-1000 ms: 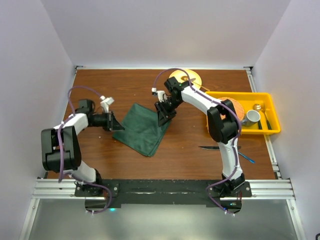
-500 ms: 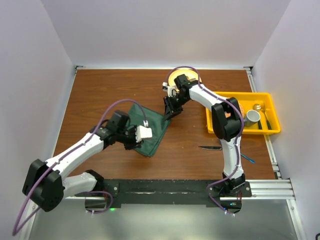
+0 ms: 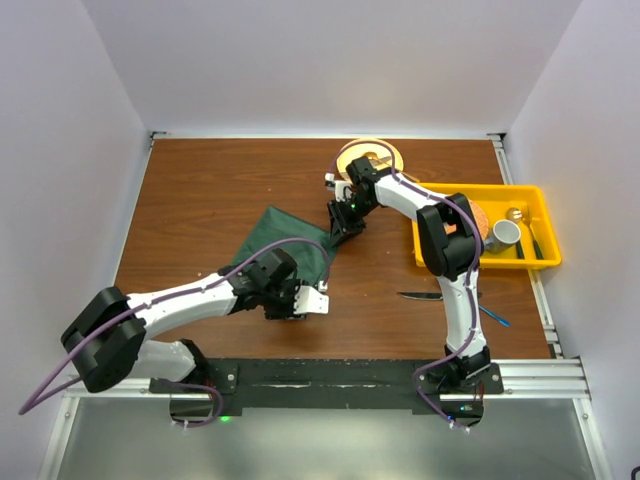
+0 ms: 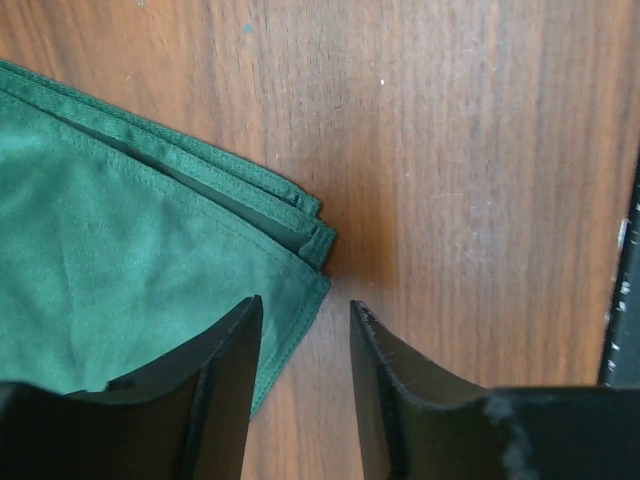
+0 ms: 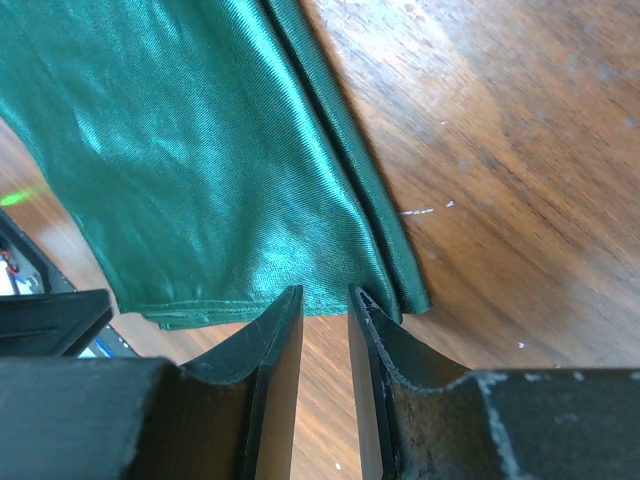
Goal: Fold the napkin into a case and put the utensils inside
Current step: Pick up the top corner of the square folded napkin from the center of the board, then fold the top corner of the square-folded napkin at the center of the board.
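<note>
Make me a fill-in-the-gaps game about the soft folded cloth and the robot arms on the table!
1. The soft folded cloth napkin is dark ____.
2. The left gripper, by the napkin's corner, is ____, not shut.
3. The white cup sits in a plastic tray coloured ____.
4. The brown table is made of ____.
Missing words: green; open; yellow; wood.

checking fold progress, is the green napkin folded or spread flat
Folded: the napkin shows stacked hemmed edges at its corner in the left wrist view.
</note>
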You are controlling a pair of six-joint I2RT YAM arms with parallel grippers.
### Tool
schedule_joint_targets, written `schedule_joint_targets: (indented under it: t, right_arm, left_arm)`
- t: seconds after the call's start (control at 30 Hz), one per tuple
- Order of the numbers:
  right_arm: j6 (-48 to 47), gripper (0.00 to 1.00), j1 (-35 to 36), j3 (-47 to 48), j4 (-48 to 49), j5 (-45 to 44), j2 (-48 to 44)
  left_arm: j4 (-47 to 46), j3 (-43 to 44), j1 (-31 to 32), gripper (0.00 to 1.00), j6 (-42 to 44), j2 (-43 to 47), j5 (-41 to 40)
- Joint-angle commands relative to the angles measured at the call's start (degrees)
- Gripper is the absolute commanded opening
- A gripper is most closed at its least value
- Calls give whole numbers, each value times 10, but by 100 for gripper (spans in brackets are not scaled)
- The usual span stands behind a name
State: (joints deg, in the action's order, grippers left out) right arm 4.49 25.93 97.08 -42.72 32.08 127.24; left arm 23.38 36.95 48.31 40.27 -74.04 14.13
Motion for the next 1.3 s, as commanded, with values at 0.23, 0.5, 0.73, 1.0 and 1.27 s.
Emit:
schedule_joint_targets:
  t: [0.23,0.5,0.73,1.0,1.27]
  right_arm:
    - [3,30,0,0,9,-6,-3]
    - [7,34,0,6,-1,20,-14]
    - [10,44,0,20,-8,52,-38]
    - [17,64,0,47,-4,53,-67]
    - [31,94,-2,49,17,45,-62]
  left_arm:
    - [-40,12,26,14,2,-28,-37]
    - [-17,44,25,0,-2,-8,-27]
    - [6,84,-15,0,12,4,-9]
    - [18,174,-154,0,66,-72,52]
    - [12,289,-248,0,69,-195,97]
